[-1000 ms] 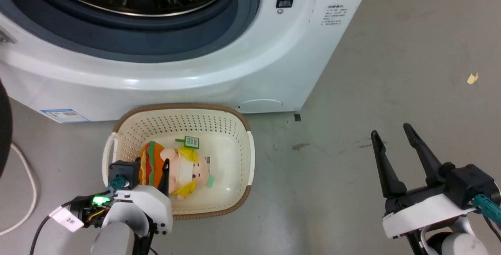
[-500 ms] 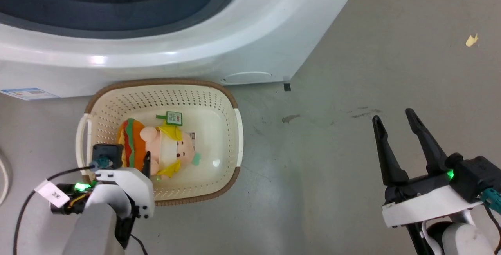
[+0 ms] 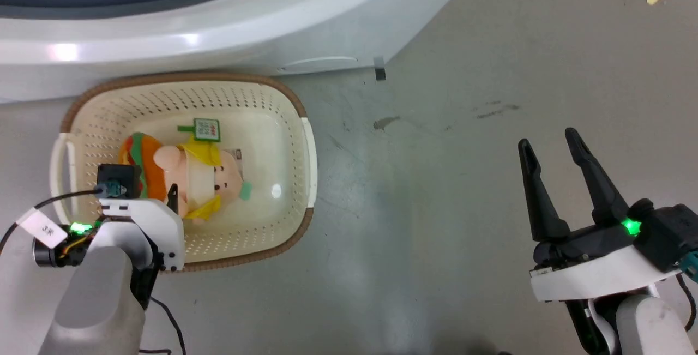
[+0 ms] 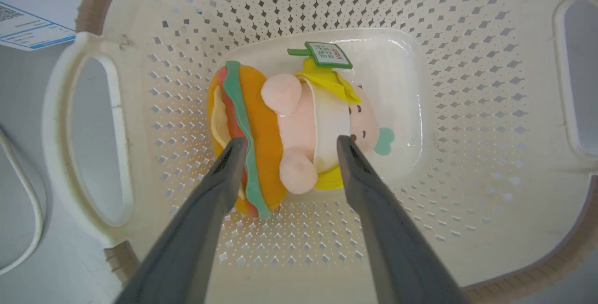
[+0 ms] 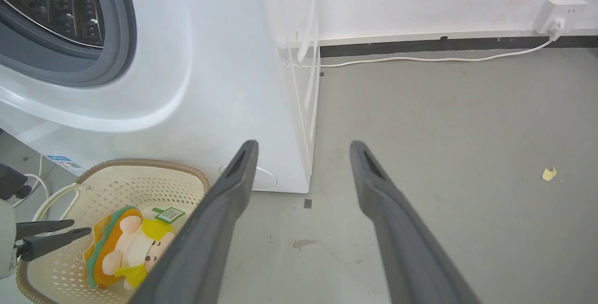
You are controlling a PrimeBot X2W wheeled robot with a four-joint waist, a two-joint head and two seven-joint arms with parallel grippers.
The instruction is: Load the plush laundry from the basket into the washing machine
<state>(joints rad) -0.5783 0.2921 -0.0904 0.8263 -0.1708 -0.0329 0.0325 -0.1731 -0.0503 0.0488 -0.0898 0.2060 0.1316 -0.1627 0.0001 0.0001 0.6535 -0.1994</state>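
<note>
In the cream basket (image 3: 299, 105) before the washing machine (image 3: 272, 17): plush burger doll (image 4: 299, 117) on its side. Left gripper (image 4: 289, 141) spread above it (contact not clear). Right gripper (image 3: 547, 139) spread too, over the floor (image 3: 436, 191).

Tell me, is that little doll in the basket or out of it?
In. The plush laundry lies on its side on the bottom of the basket, the left gripper open above it.

One basket (image 3: 256, 105), one plush doll (image 3: 203, 176) (green-tagged), one washing machine (image 3: 218, 22)
</note>
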